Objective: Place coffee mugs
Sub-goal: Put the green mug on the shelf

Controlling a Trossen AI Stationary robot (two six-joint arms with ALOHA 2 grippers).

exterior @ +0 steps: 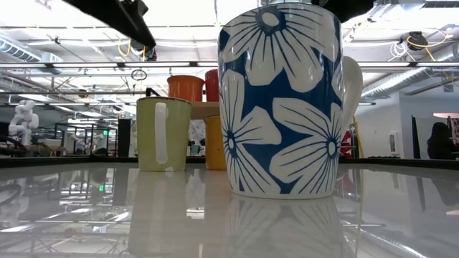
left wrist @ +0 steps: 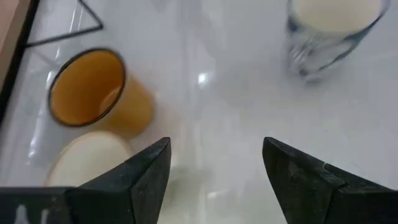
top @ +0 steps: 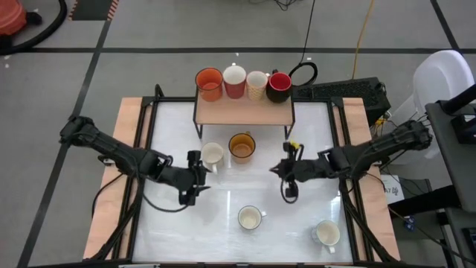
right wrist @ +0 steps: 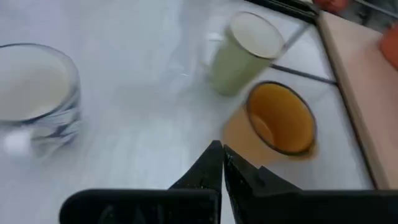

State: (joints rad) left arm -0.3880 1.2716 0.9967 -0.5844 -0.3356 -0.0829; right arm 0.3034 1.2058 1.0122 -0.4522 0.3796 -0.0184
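Four coffee mugs stand on the white table: a cream one (top: 212, 155), an amber one (top: 242, 146), a blue-flowered one (top: 250, 218) and a white one (top: 327, 233). Several more, among them an orange one (top: 210, 83) and a red one (top: 279, 85), stand in a row on a low wooden shelf (top: 245, 112) at the far side. My left gripper (left wrist: 214, 149) hovers open just left of the cream mug (left wrist: 87, 162), with nothing between its fingers. My right gripper (right wrist: 222, 155) hangs shut and empty to the right of the amber mug (right wrist: 280, 118).
The shelf stands on thin black legs over the table's far middle. Wooden boards (top: 111, 193) run along the table's left and right sides. Black cables and a box (top: 349, 91) lie behind the shelf. In the low view the blue-flowered mug (exterior: 280, 100) fills the foreground.
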